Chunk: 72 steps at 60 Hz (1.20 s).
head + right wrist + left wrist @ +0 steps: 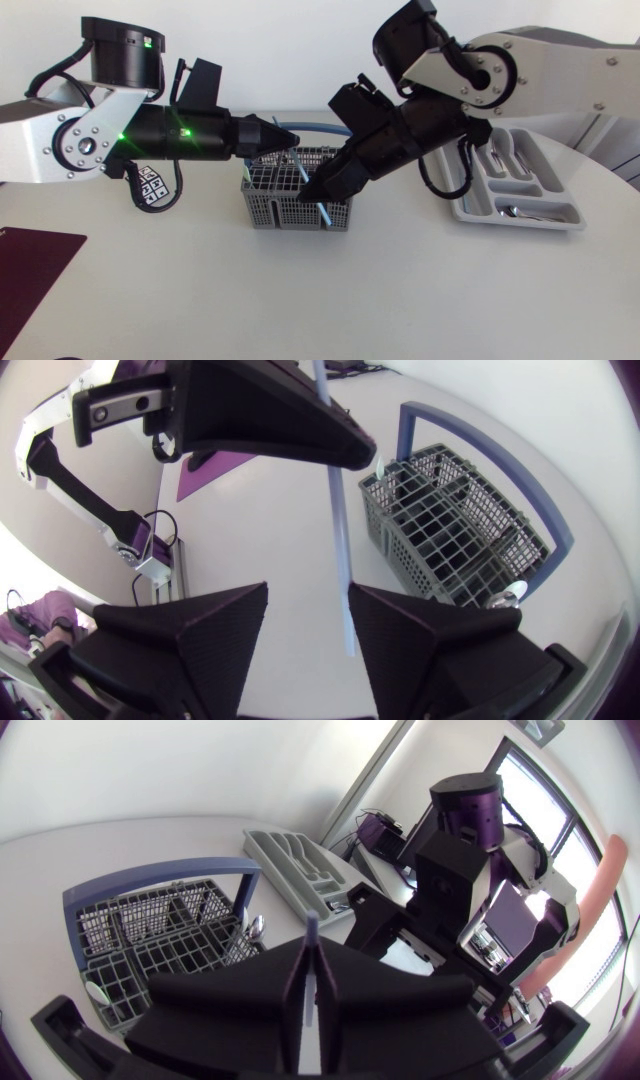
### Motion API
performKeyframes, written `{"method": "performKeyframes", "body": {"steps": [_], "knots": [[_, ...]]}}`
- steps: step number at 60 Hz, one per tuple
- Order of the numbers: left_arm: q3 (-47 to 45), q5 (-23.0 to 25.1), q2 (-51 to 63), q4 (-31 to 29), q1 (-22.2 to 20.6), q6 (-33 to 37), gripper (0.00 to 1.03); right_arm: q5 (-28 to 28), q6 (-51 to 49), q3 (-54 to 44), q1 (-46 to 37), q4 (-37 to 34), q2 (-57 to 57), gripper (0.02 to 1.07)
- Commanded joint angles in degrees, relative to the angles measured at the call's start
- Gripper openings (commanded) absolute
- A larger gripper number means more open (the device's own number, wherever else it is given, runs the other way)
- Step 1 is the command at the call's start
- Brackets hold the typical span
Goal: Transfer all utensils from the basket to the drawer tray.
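The step in hand looks like a hand-over above the basket (pixel 290 215). The left gripper (pixel 282 137) hangs over the basket's rear edge with its jaws clenched on the top of a thin blue-handled utensil (pixel 338 510). The utensil runs down across the basket toward its front wall. The right gripper (pixel 308 595) sits lower, at the basket's front, with its jaws released and standing wide on either side of the handle. The handle lies close to one jaw and well apart from the other. To do this well, the right arm should first shift sideways so the handle is centred. It should then close squarely on the handle below the left jaws, and the left arm should let go only once that hold is firm, or the slim handle may pivot or slip. The utensil then has to rise straight up, because the basket's blue carrying arch curves just behind the two grippers and the mesh walls are close beneath. The drawer tray (pixel 515 222) lies well to the right of the basket on the table (pixel 400 300) and already holds cutlery, so an open slot must be chosen. A spoon (pixel 255 927) stands inside the basket, not yet moved. A dark mat (pixel 30 265) lies far to the basket's left, out of the way.
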Motion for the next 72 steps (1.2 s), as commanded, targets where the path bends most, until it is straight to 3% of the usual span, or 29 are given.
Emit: {"method": "performKeyframes", "body": {"steps": [1, 8, 31, 35, 44, 60, 63, 72], "knots": [[-1.2, 1.5, 1.2, 0.9, 1.0, -2.1, 0.04, 0.6, 1.8, -1.5, 1.4, 1.4, 1.4, 0.6], [-1.1, 3.4, 1.4, 0.9, 2.0, -2.7, 0.04, 3.6, 1.8, -2.0, 2.7, 3.5, 2.1, 0.46], [-1.6, 5.9, 1.1, 0.9, 3.5, -3.6, 0.04, 11.0, 2.0, -4.5, 5.0, 8.4, 1.5, 0.46], [-1.7, 5.9, 1.0, 0.9, 3.4, -3.6, 0.04, 11.3, 2.0, -4.8, 5.1, 8.9, 1.3, 0.4], [-2.1, 5.8, 0.4, 0.9, 3.4, -3.6, 0.03, 12.3, 1.9, -5.9, 5.2, 10.5, 0.5, 0.14], [-2.4, 5.9, -1.0, 0.6, 3.7, -4.0, 0.04, 13.3, 2.1, -8.7, 5.2, 12.1, -2.2, 0.08], [-2.4, 5.9, -1.3, 0.5, 3.7, -4.1, 0.09, 13.3, 2.0, -9.3, 5.4, 12.3, -2.8, 0.08], [-2.1, 5.9, -3.2, 0.4, 3.5, -4.4, 0.37, 13.6, 2.1, -10.5, 5.8, 11.9, -4.0, 0.08]]}}
